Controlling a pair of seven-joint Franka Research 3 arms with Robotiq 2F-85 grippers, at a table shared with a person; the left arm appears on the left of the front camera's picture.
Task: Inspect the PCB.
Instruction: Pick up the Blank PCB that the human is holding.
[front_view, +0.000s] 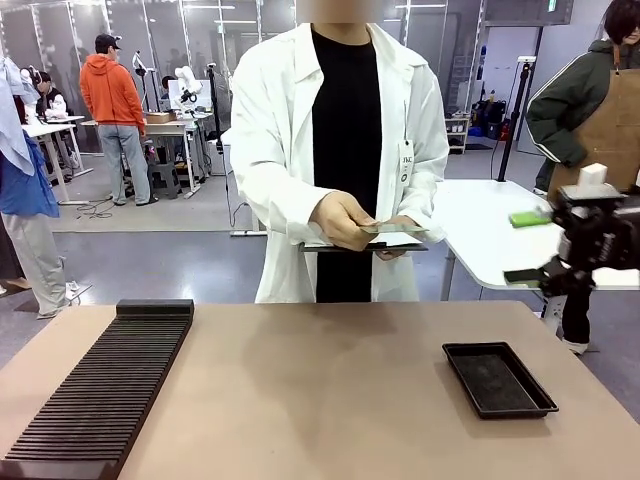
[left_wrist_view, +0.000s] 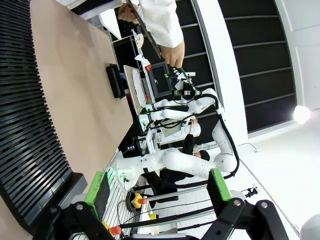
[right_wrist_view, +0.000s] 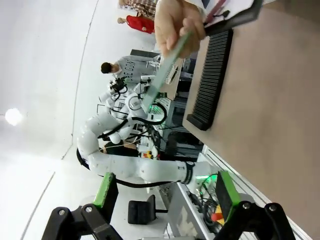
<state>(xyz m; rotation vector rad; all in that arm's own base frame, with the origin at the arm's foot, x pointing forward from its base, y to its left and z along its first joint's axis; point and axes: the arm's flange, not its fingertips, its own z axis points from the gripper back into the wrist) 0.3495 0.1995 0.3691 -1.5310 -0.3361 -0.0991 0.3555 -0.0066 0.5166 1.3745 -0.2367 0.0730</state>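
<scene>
Nearest the front camera, the tan table (front_view: 320, 420) spans the full width and carries two items. Item one: a long black slotted rack (front_view: 100, 390) on the robot's left side, running from the near edge toward the far side. Item two: a shallow black tray (front_view: 497, 378) on the robot's right side, well apart from the rack and with nothing seen in it.

A person in a white coat stands at the far edge, facing the robot. The right gripper (front_view: 527, 248) hangs above the table's right side, higher than the tray, claw spread wide with nothing between the green pads. The left gripper (left_wrist_view: 159, 187), seen from its own wrist camera, is likewise spread and empty, with the rack below it.

The PCB (front_view: 392, 229) is off the table, held roughly flat at waist height in the person's hand (front_view: 340, 220), just above a clipboard (front_view: 340, 246) held in the other hand. Neither claw touches the board.
</scene>
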